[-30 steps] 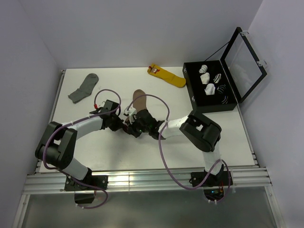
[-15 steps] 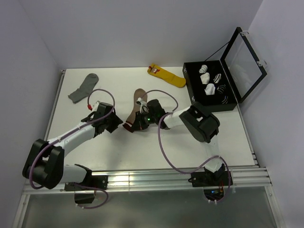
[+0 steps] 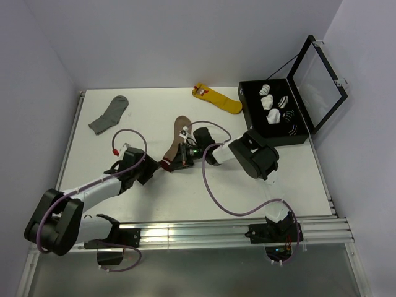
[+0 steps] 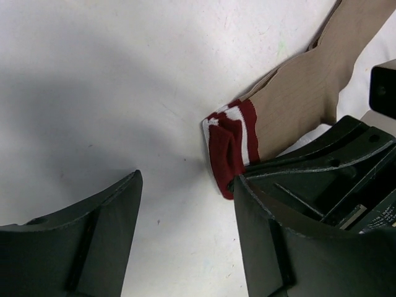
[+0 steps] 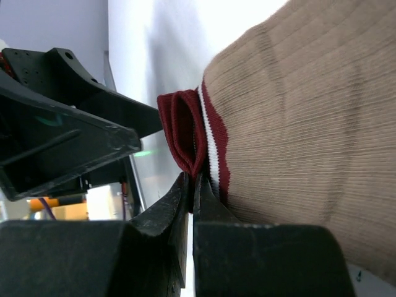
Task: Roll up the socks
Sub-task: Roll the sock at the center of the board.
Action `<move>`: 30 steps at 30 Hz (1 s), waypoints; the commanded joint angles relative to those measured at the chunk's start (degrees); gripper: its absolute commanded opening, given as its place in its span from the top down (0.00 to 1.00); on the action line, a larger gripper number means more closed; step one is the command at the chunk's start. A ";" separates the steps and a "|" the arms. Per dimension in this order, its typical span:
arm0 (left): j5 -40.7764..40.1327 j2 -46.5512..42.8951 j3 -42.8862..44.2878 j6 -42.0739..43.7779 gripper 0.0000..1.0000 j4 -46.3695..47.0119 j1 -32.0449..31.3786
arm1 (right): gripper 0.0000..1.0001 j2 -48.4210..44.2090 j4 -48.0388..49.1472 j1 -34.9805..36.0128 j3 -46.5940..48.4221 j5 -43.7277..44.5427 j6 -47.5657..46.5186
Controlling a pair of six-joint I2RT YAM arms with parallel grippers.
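Right end effector (image 5: pixel 193 185) clamped on folded red cuff (image 4: pixel 232 145) of tan sock (image 3: pixel 178 133), flat mid-surface (image 3: pixel 154 111). Left end effector (image 4: pixel 185 185) apart, just beside cuff, holding nothing.

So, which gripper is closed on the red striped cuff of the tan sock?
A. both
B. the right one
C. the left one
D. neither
B: the right gripper has its jaws shut on the cuff edge of the tan sock, while the left gripper stands open beside the cuff with nothing between its fingers.
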 commanded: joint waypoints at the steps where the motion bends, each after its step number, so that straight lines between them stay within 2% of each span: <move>1: 1.06 2.68 0.19 0.13 0.37 5.65 -0.23 | 1.00 1.46 -0.35 -0.74 1.88 -1.30 3.24; 8: 0.45 4.97 0.19 0.22 0.48 7.85 -0.31 | 1.00 2.17 -1.75 -1.26 2.32 -1.13 4.65; 18: 1.59 8.76 3.09 0.49 0.70 9.61 -0.49 | 1.00 2.79 -3.16 -1.26 2.85 -0.86 4.03; 30: 2.38 8.14 3.09 0.75 0.75 13.99 -0.67 | 1.00 3.23 -2.90 -1.35 3.20 -1.12 4.47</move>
